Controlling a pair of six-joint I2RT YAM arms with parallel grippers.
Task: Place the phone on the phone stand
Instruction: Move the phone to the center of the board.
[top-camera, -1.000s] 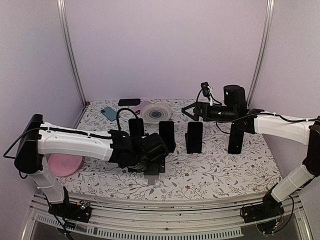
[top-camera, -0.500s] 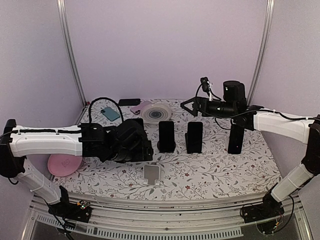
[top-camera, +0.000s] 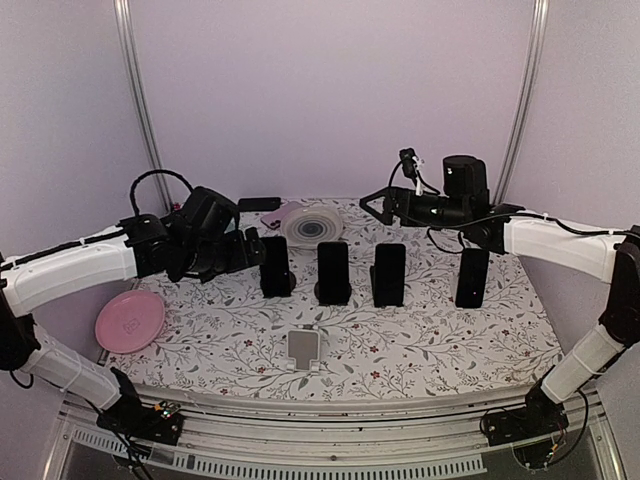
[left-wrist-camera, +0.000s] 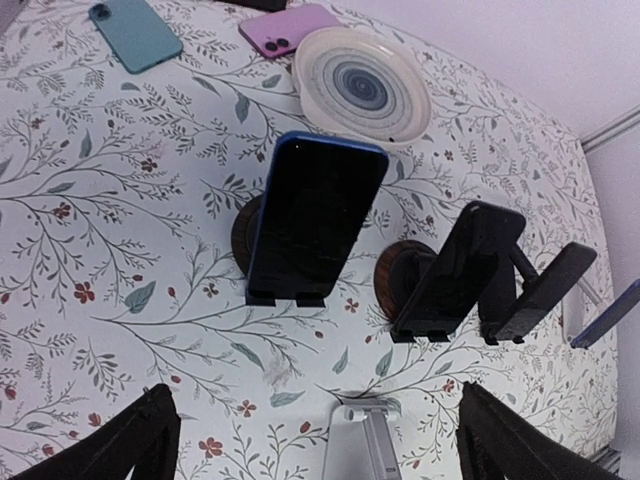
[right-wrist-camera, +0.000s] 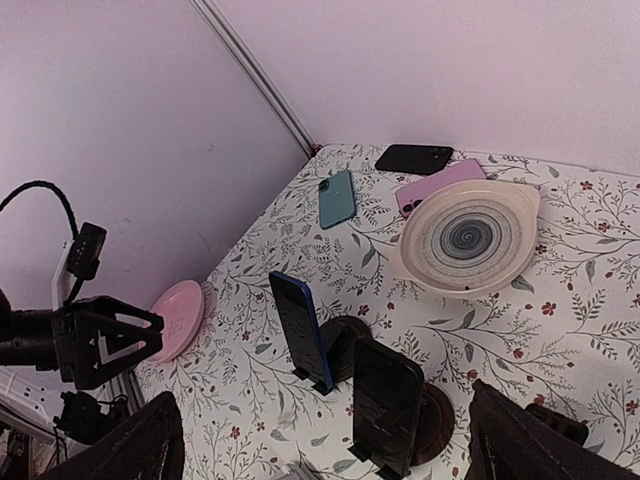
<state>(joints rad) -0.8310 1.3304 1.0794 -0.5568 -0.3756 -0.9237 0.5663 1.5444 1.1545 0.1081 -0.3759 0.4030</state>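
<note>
while both arms hang above the table (top-camera: 430, 350), neither gripper has anything in it. the left gripper (top-camera: 243, 250) is spread wide. in its wrist view the two fingers (left-wrist-camera: 130, 445) sit at the bottom corners, and between them show only the cloth and the top of the empty stand (left-wrist-camera: 360, 435). they touch nothing. the gripper hovers to the left of the blue phone (left-wrist-camera: 315, 215), near it but apart.

the blue phone leans upright on the leftmost stand (left-wrist-camera: 243, 235), whose round dark base shows behind it. to its right three more dark phones lean on stands in a row: the second phone (top-camera: 333, 272), the third phone (top-camera: 389, 275) and the fourth phone (top-camera: 471, 278). the empty stand is pale and sits closer to the arm bases, in front of the gap between the blue phone and the second phone, well apart from both grippers.

the right gripper (top-camera: 372, 207) is also spread wide and holds nothing. it is raised over the back of the table beyond the third phone and points left; its fingers (right-wrist-camera: 545, 445) frame the lower corners of its wrist view.

three phones lie flat at the back left: the teal phone (right-wrist-camera: 337, 197), the purple phone (right-wrist-camera: 440, 185) and the black phone (right-wrist-camera: 414, 158). the purple phone is just beside the striped bowl (right-wrist-camera: 468, 238). a pink plate (top-camera: 130, 320) lies at the left edge.
</note>
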